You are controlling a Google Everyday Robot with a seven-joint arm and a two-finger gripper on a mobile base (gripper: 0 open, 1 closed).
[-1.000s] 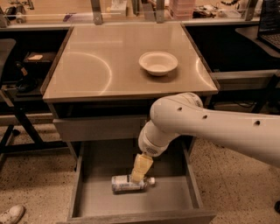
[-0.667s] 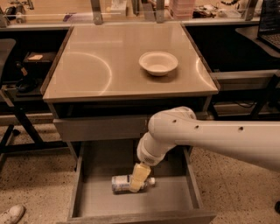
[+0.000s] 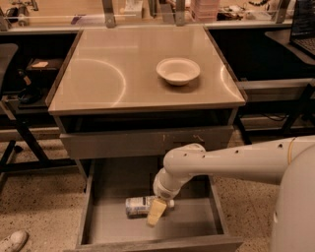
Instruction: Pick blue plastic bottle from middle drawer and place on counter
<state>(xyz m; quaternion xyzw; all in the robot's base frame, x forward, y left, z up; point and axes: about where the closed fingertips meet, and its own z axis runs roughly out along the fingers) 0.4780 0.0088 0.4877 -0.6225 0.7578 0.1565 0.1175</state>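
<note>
The blue plastic bottle lies on its side on the floor of the open middle drawer, left of centre, with its cap end to the right. My gripper hangs from the white arm that reaches in from the right. It is down in the drawer at the bottle's cap end and covers that end. The tan counter is above the drawers and bears a white bowl at its right rear.
A grey drawer front with scratch marks sits just above the open drawer and overhangs its back. A cluttered bench with metal posts runs behind. A chair stands at the left and a shoe shows at the bottom left.
The arm has lowered into the drawer, bringing my gripper down onto the bottle's cap end. The bottle has not moved.
</note>
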